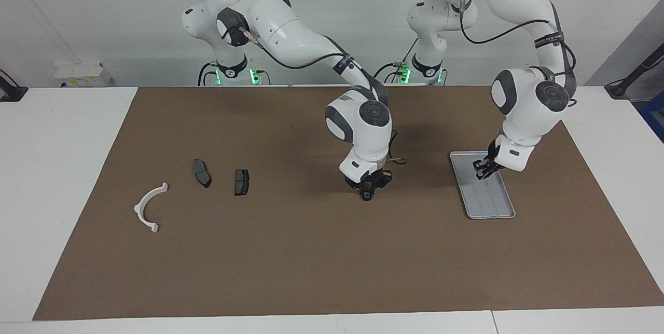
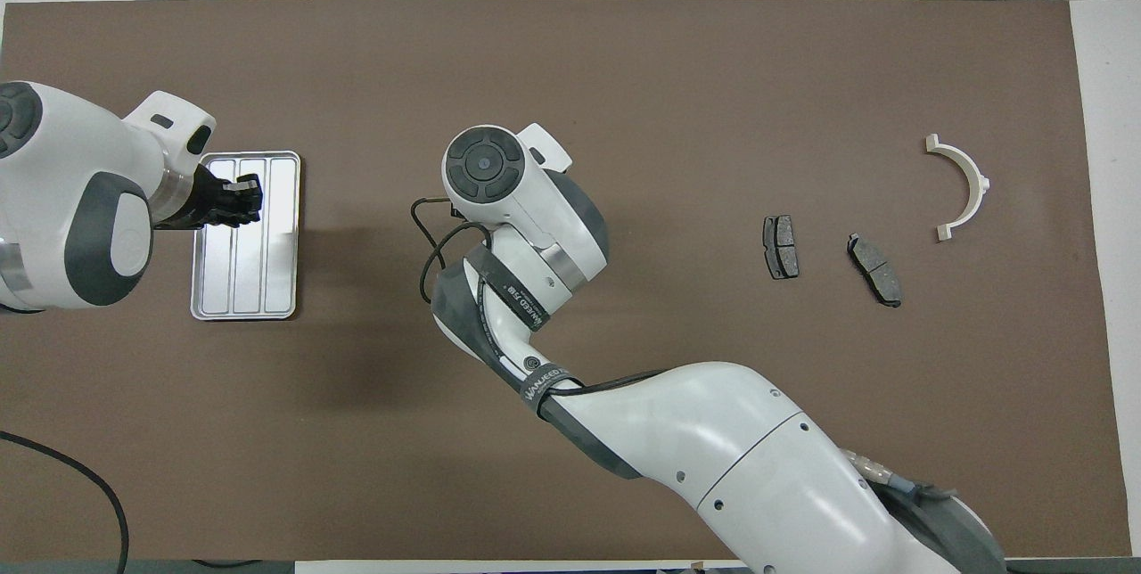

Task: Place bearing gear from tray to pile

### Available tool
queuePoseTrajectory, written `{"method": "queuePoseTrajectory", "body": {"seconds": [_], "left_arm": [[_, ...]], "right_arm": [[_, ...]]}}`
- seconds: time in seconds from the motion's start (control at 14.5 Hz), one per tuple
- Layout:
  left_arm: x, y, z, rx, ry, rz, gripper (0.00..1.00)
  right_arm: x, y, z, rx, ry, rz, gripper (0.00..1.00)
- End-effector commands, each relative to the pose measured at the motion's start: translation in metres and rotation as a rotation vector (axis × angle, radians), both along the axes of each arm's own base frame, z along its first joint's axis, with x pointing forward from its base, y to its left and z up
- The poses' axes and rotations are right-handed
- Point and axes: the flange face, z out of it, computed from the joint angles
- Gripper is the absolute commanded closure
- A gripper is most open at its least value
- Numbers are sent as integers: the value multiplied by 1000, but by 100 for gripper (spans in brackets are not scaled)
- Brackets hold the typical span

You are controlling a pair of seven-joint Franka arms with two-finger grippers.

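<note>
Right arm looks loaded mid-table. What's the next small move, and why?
Probably carry the right gripper toward the pile by the brake pads and white bracket. It hangs over bare mat with a small dark part, seemingly the gear, between its fingertips. The tray looks empty, and the left gripper waits over it.

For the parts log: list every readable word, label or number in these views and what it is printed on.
"WANEED" and further small characters: black strap round the right arm's cable, overhead view; only roughly legible.
A second strap has lettering too small to read.
Tray, pads, bracket: no readable text.
</note>
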Motion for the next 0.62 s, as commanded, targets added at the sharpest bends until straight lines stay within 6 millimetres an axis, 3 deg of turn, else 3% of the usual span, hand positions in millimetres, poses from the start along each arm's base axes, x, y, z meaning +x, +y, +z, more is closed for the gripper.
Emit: {"method": "queuePoseTrajectory", "body": {"seconds": [0.0,0.14,0.35,0.41,0.55], "left_arm": [[-2,-52,16,-7,1,69,93],[-4,-84,21,-10,-9,97,93],[-22,-173,27,-24,-45,169,93],[-30,-209,19,-38,-59,164,93],[-45,-287,-15,-26,-33,183,93]], "right_arm": [[23,-36,42,8,-19,-13,100],[43,-71,70,13,-29,-3,100],[76,-146,109,14,-61,67,100],[86,-176,121,6,-63,103,100],[95,-232,147,-17,-45,154,100]]}}
